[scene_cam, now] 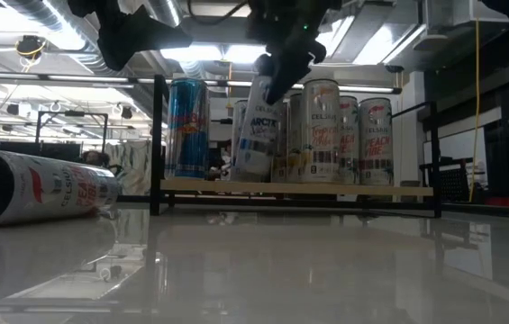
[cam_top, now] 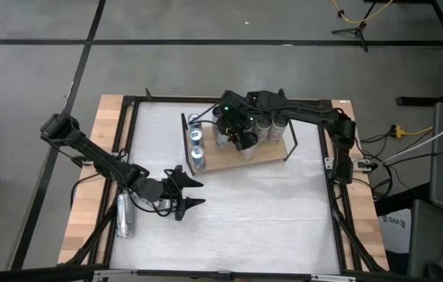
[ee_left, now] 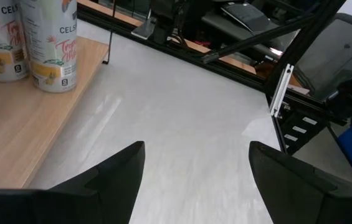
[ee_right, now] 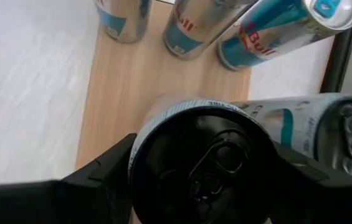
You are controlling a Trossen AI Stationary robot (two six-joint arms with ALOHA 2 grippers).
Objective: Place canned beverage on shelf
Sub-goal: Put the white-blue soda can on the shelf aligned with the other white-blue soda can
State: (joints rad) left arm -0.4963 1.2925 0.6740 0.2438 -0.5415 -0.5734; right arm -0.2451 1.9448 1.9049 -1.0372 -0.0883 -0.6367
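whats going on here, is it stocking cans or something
Yes. The right gripper is shut on a white can with a black top, holding it tilted over the wooden shelf, where several cans already stand. The left gripper hangs open and empty over the table, beside another can lying on its side.

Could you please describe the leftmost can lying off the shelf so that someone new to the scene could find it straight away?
Start at the wooden shelf near the table's far side, crowded with upright cans, then cross to the table's left edge. There, just left of the left pincer, lies a silver can. It is one of two cans on their sides on the table instead of the shelf; the other is partly hidden under the left gripper.
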